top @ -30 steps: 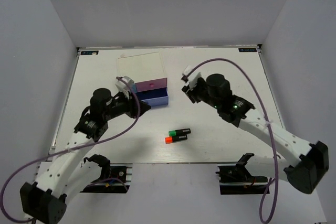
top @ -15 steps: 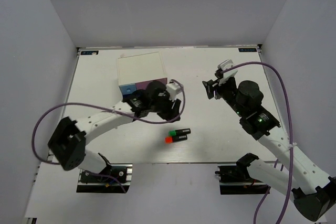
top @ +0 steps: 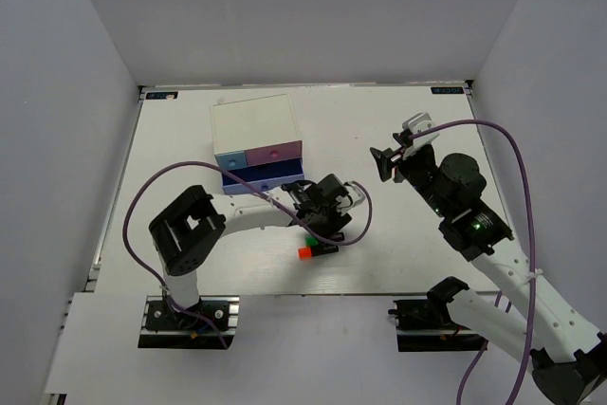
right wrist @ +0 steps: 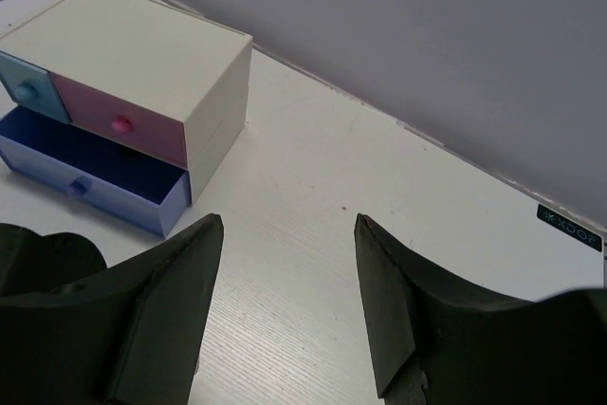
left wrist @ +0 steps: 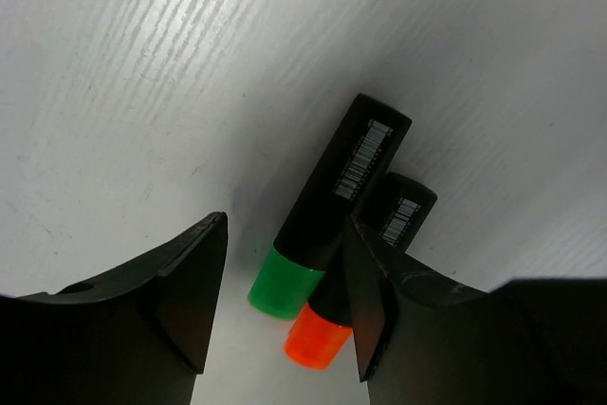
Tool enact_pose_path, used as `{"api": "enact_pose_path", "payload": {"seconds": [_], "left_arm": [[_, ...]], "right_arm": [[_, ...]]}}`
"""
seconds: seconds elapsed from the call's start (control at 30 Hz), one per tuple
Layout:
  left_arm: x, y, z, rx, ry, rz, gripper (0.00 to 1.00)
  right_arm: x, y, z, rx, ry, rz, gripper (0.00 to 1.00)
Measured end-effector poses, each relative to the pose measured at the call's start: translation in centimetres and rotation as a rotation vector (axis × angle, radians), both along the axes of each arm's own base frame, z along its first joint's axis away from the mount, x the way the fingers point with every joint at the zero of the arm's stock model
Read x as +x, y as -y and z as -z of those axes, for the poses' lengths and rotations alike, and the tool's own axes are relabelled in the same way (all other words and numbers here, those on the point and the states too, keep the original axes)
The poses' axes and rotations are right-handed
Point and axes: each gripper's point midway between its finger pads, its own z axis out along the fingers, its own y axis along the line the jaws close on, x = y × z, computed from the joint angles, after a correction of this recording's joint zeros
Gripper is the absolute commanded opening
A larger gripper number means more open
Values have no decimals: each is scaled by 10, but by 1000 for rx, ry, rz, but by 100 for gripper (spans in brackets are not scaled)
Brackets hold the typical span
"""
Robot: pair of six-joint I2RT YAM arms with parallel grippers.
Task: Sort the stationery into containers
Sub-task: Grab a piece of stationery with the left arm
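Two short black markers lie side by side on the white table. The green-ended marker lies between the open jaws of my left gripper. The orange-ended marker lies just beside it, partly under the right finger. In the top view the left gripper hangs low over the markers, with the orange-ended one showing. The drawer unit has light blue and pink drawers shut and the periwinkle drawer pulled open. My right gripper is open and empty. The pink marker, block and cube are not in view.
The right wrist view shows the drawer unit at left, its periwinkle drawer open, and bare table under the right gripper. Grey walls close the table's back and sides. The left arm's purple cable loops over the table's left part.
My left arm has swung from the drawer unit's front to the right and down over the two markers. My right gripper has drawn back to the right, away from the drawers.
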Motion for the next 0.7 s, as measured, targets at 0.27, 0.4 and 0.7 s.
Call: {"api": "enact_pose_path", "payload": {"seconds": [0.27,0.4,0.7], "left_arm": [[-6,0,1,42,40,35,62],[-10,1,1,54,47,52,61],[-19,-1,15,100,28,96,59]], "right_arm": [[0,0,7,-4,-9,-3,64],[0,-1,7,-3,-7,-7,64],[0,-2,6,0,-4,-11,64]]}}
